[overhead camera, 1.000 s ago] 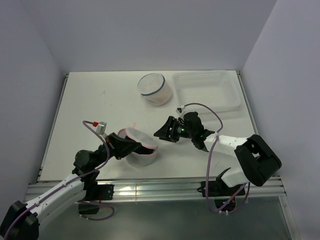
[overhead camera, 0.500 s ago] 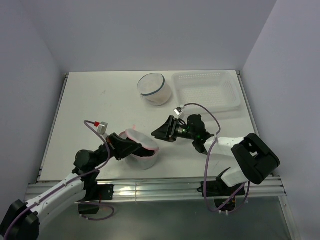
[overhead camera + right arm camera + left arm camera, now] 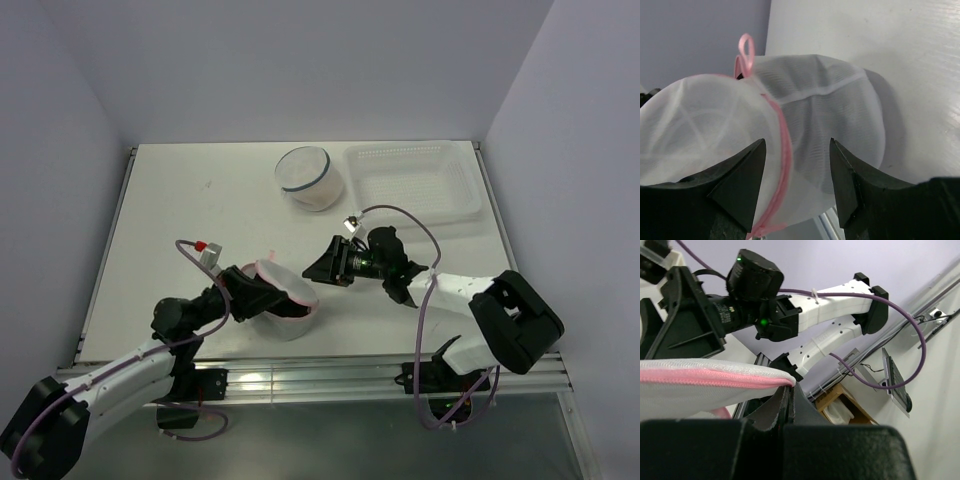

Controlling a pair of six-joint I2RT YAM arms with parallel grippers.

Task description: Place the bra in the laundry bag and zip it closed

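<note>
Top external, quick question from us: why is the left gripper [image 3: 264,292] parked so high above the table [image 3: 200,200]? We read it as clamped tight on the rim of the laundry bag [image 3: 290,305], holding it from the bag's 9 o'clock side.

Reply: yep, we see the same. On the left wrist view the jaws are pinched together right under the pink zipper [image 3: 715,377], so the edge stays propped up and taut. Our guess is that's the point: one arm anchors the bag so the zip has something to pull against.

So what's the right gripper [image 3: 325,265] doing at the bag's 2 o'clock?

Reply: it's spread open, holding nothing, aimed straight at the bag. On the right wrist view the zipper line [image 3: 785,155] runs down between its fingers, and a pink loop [image 3: 746,47] sticks up at 11 o'clock. We'd say it's lining up on the zip.

And the bra?

Reply: honestly we can't pick it out. The mesh is domed, so it may be inside, but we can't tell.
</note>
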